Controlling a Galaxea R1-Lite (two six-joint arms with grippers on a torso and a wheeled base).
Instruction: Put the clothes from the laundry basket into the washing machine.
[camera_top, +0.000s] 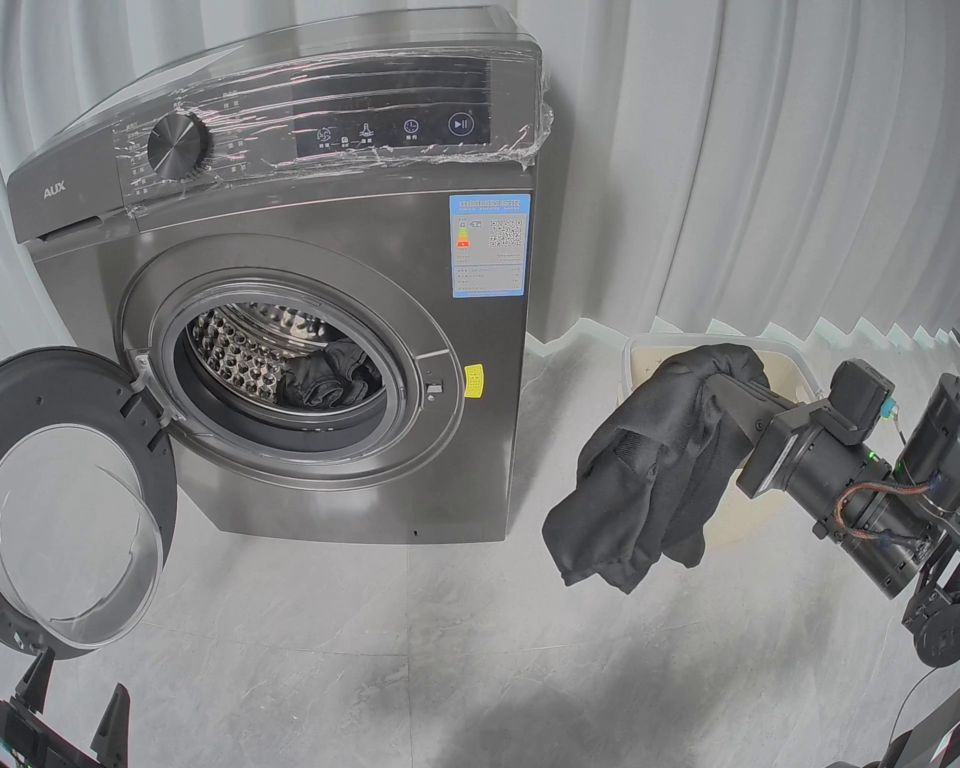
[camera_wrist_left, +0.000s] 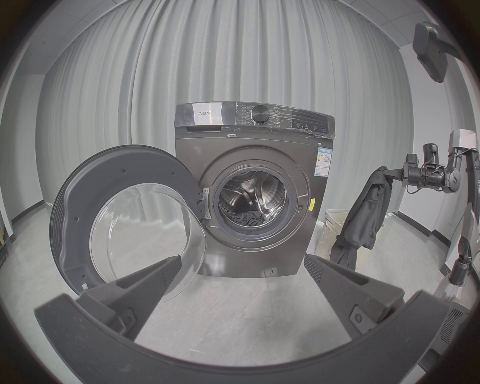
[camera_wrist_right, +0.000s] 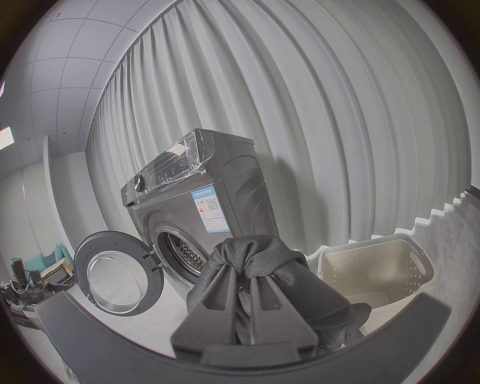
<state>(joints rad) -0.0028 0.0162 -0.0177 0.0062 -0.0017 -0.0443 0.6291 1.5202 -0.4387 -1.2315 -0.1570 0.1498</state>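
Head view: a black garment (camera_top: 650, 470) hangs limp and crumpled from the right jaws, which are pinched tight on its top fold, over the laundry basket (camera_top: 650, 343). Bare floor (camera_top: 400, 620) lies between it and the washing machine (camera_top: 330, 240). The machine's door (camera_top: 70, 500) is swung wide aside, and dark clothes (camera_top: 325, 378) sit in the drum.

Left wrist view: the left jaws gape wide with nothing in them, low over the floor and facing the open port.

Right wrist view: cloth bunches over and between the closed right jaws, with the basket just behind.
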